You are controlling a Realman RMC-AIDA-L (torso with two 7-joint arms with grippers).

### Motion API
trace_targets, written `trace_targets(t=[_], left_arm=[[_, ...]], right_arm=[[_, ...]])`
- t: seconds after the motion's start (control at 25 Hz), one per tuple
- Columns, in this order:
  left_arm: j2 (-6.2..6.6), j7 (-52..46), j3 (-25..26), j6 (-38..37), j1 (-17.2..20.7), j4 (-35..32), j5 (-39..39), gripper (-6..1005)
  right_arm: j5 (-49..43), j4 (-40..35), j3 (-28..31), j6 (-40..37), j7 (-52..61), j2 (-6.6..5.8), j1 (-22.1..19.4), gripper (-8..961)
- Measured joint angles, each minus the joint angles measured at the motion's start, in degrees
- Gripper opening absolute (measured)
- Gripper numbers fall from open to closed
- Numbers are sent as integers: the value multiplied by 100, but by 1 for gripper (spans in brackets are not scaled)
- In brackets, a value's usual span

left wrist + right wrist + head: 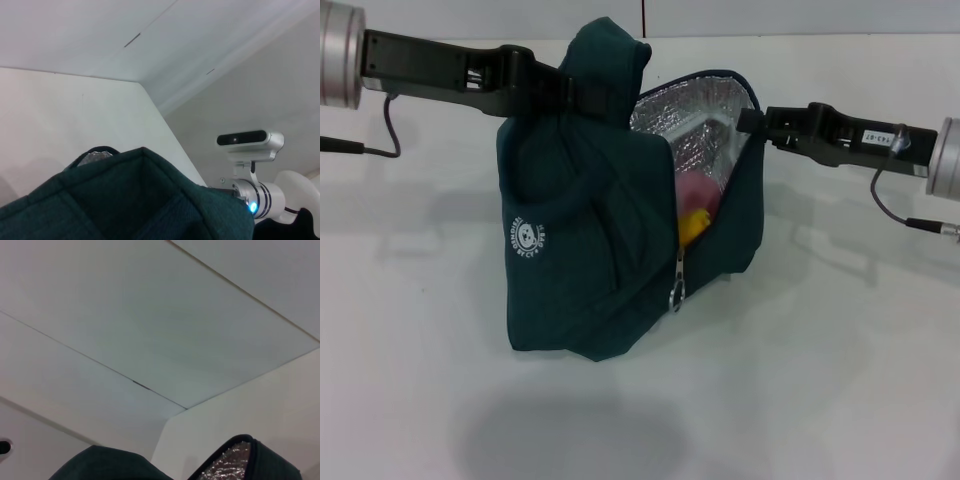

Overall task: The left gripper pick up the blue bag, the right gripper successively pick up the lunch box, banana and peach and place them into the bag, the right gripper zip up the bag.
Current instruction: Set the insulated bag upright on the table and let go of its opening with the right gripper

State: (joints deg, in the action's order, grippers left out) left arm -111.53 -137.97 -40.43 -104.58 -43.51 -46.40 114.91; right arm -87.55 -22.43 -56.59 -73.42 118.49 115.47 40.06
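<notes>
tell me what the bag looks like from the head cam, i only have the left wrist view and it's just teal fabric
Observer: The bag hangs off the table, its top held by the left gripper.
Operator: is it zipped
Observer: No, the mouth gapes and the foil lining shows.
Operator: anything inside
Observer: The peach and, below it, the banana.
Operator: where's the right arm
Observer: The right gripper is at the mouth's far rim.

The blue bag (590, 240) bears a round white logo (529, 237), its lettering unreadable.

Dark teal blue bag (580, 270), silver lining (690, 125)
</notes>
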Motion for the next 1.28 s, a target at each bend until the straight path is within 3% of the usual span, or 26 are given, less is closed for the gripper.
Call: trace_targets(t=[0.28, 0.64, 0.88, 1.08, 1.28], left_arm=[[0, 16, 0, -1, 4, 0, 0, 41], [-33, 42, 1, -10, 44, 1, 0, 41], [-71, 42, 3, 9, -6, 286, -195, 41], [-186, 55, -2, 187, -14, 601, -214, 41], [-337, 145, -44, 567, -160, 1079, -114, 41]], right_arm=[[7, 9, -1, -2, -2, 1, 20, 118], [782, -31, 7, -679, -649, -40, -89, 44], [1200, -856, 44, -1421, -802, -75, -537, 29], [1263, -1341, 89, -1800, -809, -122, -858, 28], [1195, -1223, 45, -1814, -933, -152, -931, 30]])
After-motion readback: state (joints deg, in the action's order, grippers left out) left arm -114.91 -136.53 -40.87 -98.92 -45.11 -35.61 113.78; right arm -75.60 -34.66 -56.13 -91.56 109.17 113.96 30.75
